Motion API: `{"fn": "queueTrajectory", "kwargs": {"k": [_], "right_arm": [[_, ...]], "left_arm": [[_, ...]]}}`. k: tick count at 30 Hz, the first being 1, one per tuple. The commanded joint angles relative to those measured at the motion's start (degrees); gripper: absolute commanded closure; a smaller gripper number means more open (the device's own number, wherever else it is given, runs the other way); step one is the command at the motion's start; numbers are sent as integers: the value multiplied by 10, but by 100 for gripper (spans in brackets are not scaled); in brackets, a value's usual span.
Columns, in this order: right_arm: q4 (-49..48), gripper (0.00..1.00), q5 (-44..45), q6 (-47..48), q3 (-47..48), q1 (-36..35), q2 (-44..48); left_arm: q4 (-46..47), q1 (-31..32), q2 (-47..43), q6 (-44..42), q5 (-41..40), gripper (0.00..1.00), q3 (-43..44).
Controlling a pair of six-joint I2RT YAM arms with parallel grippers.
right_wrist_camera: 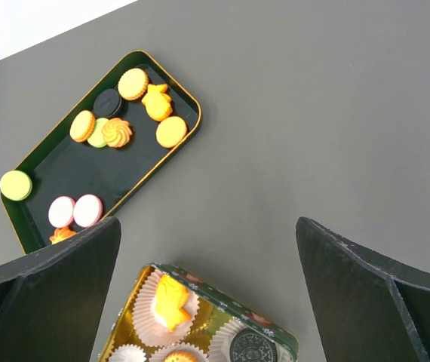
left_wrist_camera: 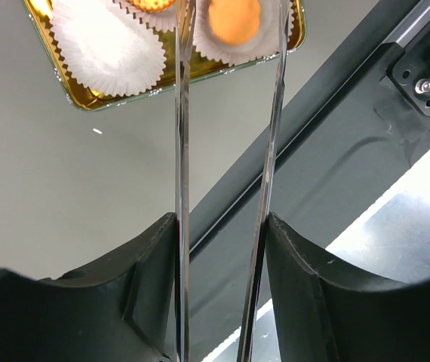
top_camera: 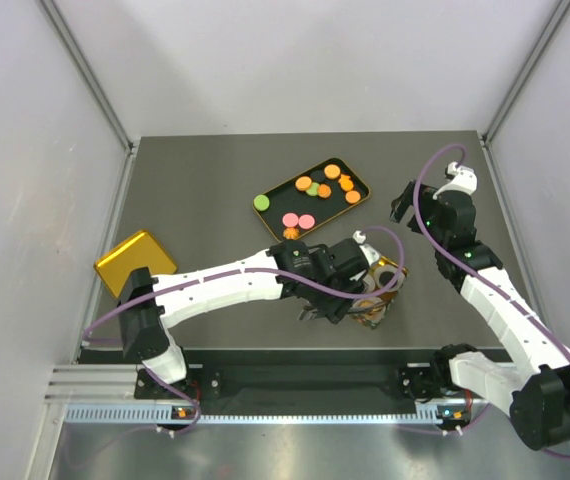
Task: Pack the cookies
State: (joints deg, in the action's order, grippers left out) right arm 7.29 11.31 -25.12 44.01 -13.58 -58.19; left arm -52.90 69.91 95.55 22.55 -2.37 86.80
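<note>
Gold lid (top_camera: 135, 262) — left side, empty

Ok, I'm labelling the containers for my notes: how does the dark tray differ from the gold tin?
The dark tray is bare inside, its cookies lying loose; the gold tin is lined with white paper cups that hold the cookies. The dark tray lies uncovered in the top view; the gold tin lies partly beneath the left gripper. Both are rounded rectangles with cookies in them.
</note>
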Motion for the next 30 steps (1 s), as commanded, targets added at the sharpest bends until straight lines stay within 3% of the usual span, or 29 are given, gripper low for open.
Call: {"fn": "queueTrajectory", "kwargs": {"k": [1, 10, 18, 25, 30], "right_arm": [[-23, 0, -1, 2, 22, 8, 5], [-23, 0, 0, 2, 21, 8, 6], [-24, 0, -2, 0, 21, 8, 4], [-25, 0, -1, 1, 21, 8, 6], [-23, 0, -2, 1, 21, 9, 8]], "left_arm": [[28, 3, -2, -4, -4, 47, 11], [17, -35, -53, -14, -39, 49, 39], [70, -212, -84, -17, -68, 50, 35], [108, -314, 10, -35, -71, 48, 92], [113, -330, 81, -38, -40, 47, 154]]}}
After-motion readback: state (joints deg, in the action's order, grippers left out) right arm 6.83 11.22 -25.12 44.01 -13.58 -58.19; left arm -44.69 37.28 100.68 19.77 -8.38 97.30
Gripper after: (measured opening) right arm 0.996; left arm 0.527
